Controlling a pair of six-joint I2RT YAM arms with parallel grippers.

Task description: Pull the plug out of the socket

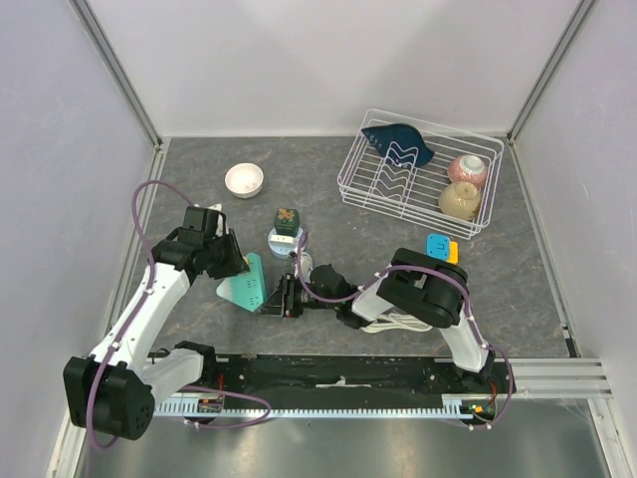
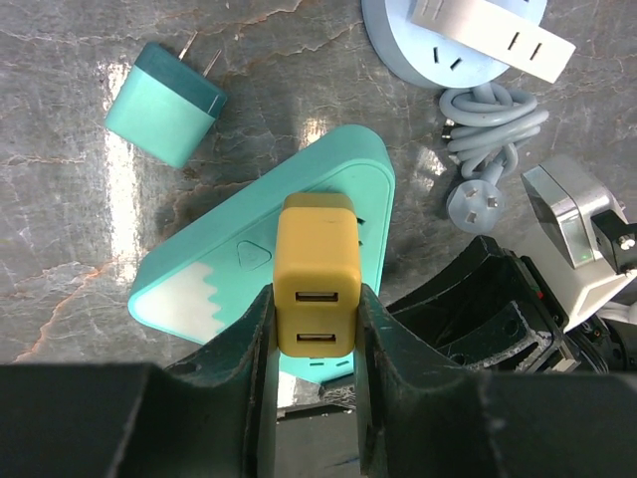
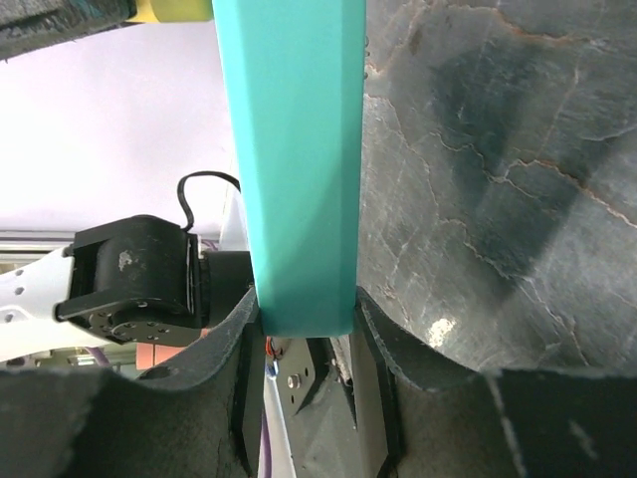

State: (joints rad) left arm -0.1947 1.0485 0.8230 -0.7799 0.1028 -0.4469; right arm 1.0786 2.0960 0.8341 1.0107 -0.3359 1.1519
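Note:
A teal triangular socket (image 1: 242,286) is held off the table, tilted on edge. My right gripper (image 1: 280,296) is shut on its near edge; in the right wrist view the fingers clamp the teal slab (image 3: 289,149) at the gripper (image 3: 307,307). A yellow plug (image 2: 317,269) with two USB ports sits against the socket's face (image 2: 229,269). My left gripper (image 2: 317,304) is shut on the plug's sides; from above the gripper (image 1: 235,262) is at the socket's left. A sliver of the plug (image 3: 174,9) shows at the right wrist view's top. The prongs are hidden.
A loose teal adapter (image 2: 164,105) lies on the table. A round pale-blue socket (image 2: 438,50) with a white plug and a grey cable (image 2: 488,119) lie to the right. A white bowl (image 1: 244,180) and a wire dish rack (image 1: 418,199) stand at the back.

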